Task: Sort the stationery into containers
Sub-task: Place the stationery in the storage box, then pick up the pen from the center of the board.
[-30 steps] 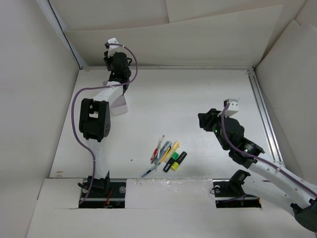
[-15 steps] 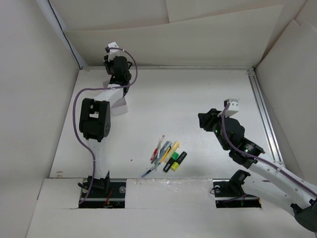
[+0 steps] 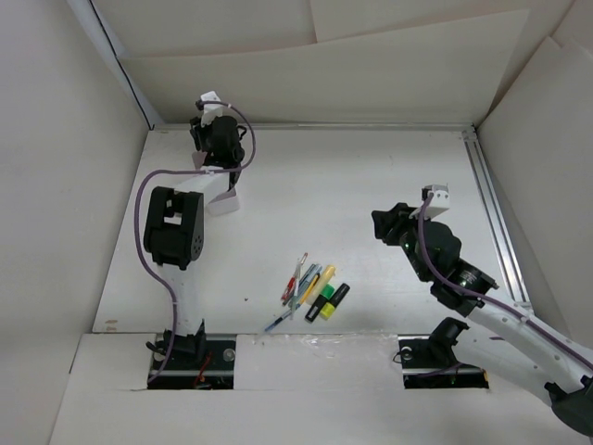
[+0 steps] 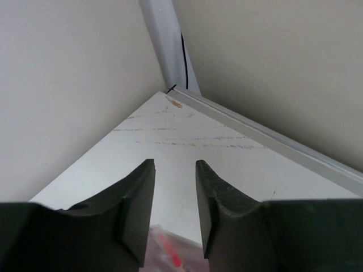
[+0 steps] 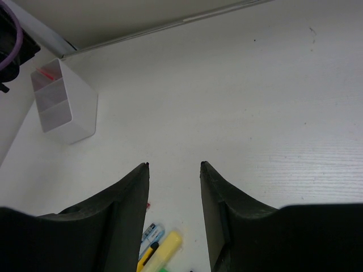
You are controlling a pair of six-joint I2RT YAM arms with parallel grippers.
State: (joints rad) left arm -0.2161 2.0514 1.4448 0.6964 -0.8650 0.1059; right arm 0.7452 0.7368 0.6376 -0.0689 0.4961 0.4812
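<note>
Shifted since prior frame: left arm, wrist slightly, at far-left corner. Left gripper (image 4: pixel 174 170) jaws spread, nothing between; red pen (image 4: pixel 169 252) blurred just below, so release looks done. Right gripper (image 5: pixel 174 170) spread, empty, hovering. Right wrist view shows box (image 5: pixel 71 116) w/ pen in compartment nearer left arm; top view shows remaining pile (image 3: pixel 313 292) mid-table.

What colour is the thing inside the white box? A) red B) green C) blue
A: in the right wrist view, a red tip shows in one compartment of the white box.
</note>
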